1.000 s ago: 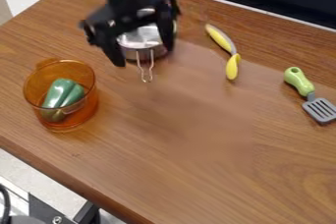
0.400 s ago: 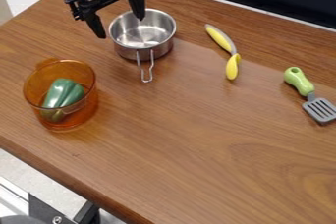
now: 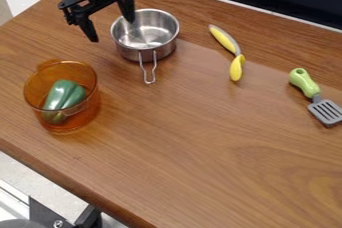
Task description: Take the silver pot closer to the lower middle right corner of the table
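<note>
Black gripper (image 3: pixel 111 29) is, in the camera view, beyond the orange pot (image 3: pixel 90 114), its two fingers spread wide, and between them they pinch nothing. The silver pot (image 3: pixel 152 53) stands upright on the table (image 3: pixel 194 162), beyond the orange pot and to the right of it. Its handle (image 3: pixel 148 74) points to the near side of the table; the long axis, from bowl to handle end, runs nearly straight from far to near. Relative to the gripper, the silver pot lies to the right and a little nearer. One finger overlaps its left rim; whether they touch, I cannot tell.
</note>
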Available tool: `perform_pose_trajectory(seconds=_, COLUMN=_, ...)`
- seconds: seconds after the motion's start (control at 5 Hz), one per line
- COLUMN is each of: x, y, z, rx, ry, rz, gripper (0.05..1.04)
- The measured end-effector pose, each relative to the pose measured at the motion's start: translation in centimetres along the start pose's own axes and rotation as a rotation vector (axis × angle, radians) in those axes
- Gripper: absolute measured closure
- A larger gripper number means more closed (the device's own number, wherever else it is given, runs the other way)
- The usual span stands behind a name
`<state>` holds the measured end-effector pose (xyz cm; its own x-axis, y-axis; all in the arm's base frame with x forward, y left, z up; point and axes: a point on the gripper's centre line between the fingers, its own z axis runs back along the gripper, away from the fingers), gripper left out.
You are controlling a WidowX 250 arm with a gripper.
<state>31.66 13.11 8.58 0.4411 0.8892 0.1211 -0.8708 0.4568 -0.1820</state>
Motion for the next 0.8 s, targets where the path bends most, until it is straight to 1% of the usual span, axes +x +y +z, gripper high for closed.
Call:
perform_pose_trajectory(seconds=0.2, x=-0.2, y=0.1, z=-0.4, rx=0.023, ry=-0.005, rz=0.004, gripper=0.088)
perform_pose_trajectory(seconds=0.4, x=-0.9, y=0.1, z=-2.0, rx=0.041, ry=-0.001, rz=0.026, gripper=0.088)
perform_pose_trajectory(seconds=0.6, x=-0.9, y=-0.2, z=-2.2, rx=0.025, ry=-0.004, rz=0.052, gripper=0.129)
perform_pose_trajectory(seconds=0.8, x=-1.0, y=-0.6, z=-2.3, rx=0.020, ry=-0.013, rz=0.062, gripper=0.391)
